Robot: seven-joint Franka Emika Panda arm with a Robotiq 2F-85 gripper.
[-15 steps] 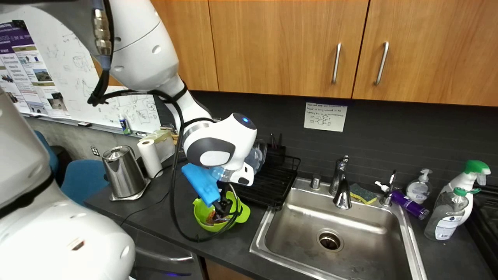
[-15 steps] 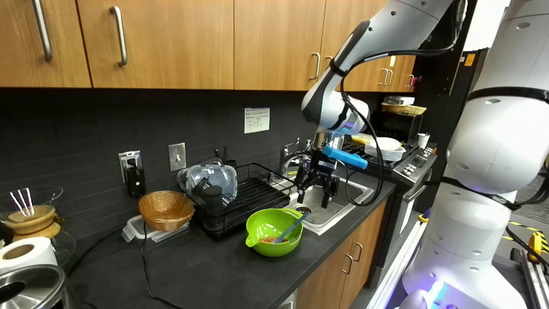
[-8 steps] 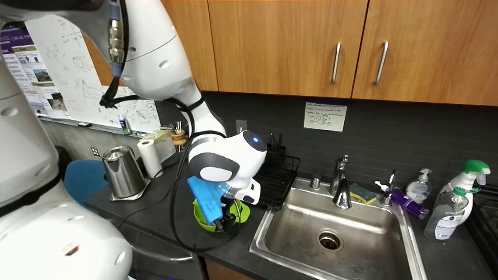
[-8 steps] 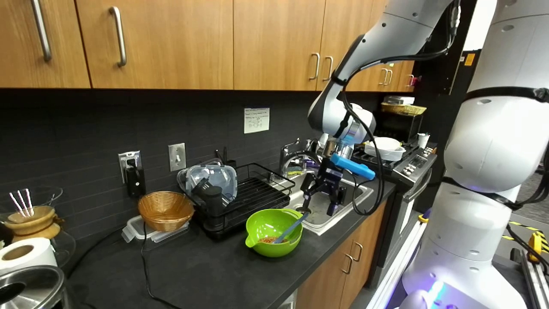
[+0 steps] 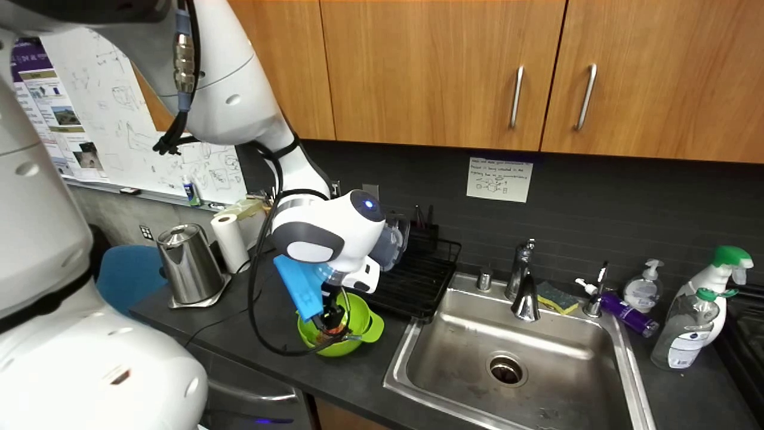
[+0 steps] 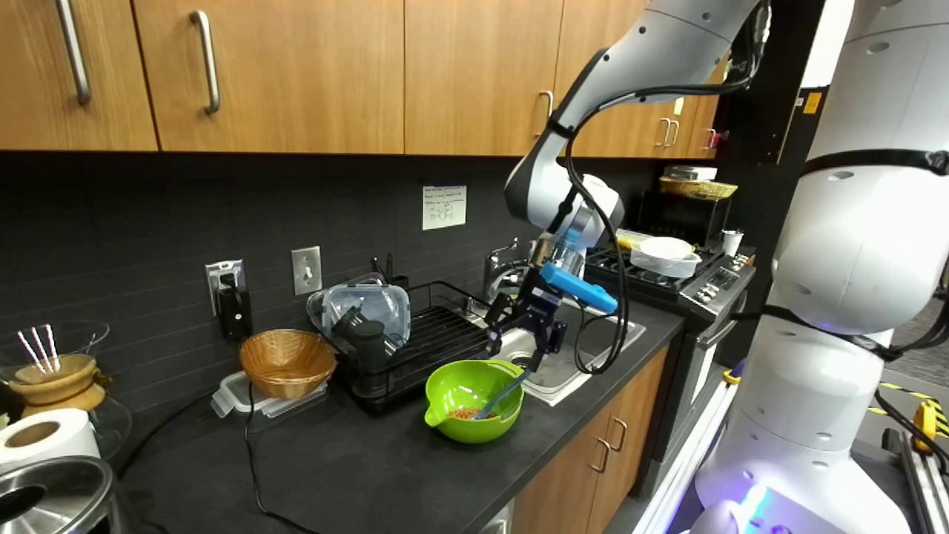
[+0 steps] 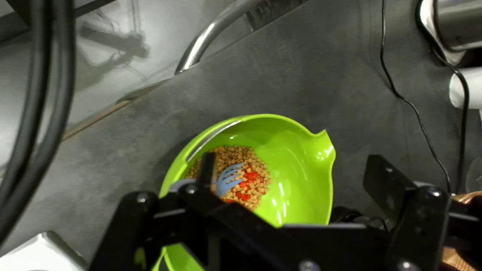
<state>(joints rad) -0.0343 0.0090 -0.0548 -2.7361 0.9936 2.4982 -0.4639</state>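
Note:
A lime-green bowl [image 6: 474, 430] with a pouring lip stands on the dark counter; it also shows in the wrist view, the bowl's wall [image 7: 297, 162] partly behind the fingers. Tan pellets [image 7: 260, 167] with some red bits lie inside. A blue-grey utensil [image 7: 228, 180] with tines rests in them, its handle [image 6: 511, 391] leaning over the rim. My gripper [image 6: 514, 352] is open, tilted, near the handle end. In the wrist view one finger [image 7: 207, 165] overlaps the handle, while the other finger [image 7: 388, 184] stands beyond the lip. Whether a finger touches the handle I cannot tell.
A black dish rack [image 6: 452, 334] with containers is behind the bowl, and a steel sink [image 5: 453, 364] with a faucet [image 5: 525, 292] beside it. A wicker basket [image 6: 285, 356], kettle [image 5: 190, 266] and paper roll [image 5: 230, 242] stand along the counter. The arm's cables hang near the bowl.
The gripper dipped and moved away from the bowl, then came back, closer to the bowl and the utensil handle than a second ago. It stayed open. Bowl and utensil have not moved.

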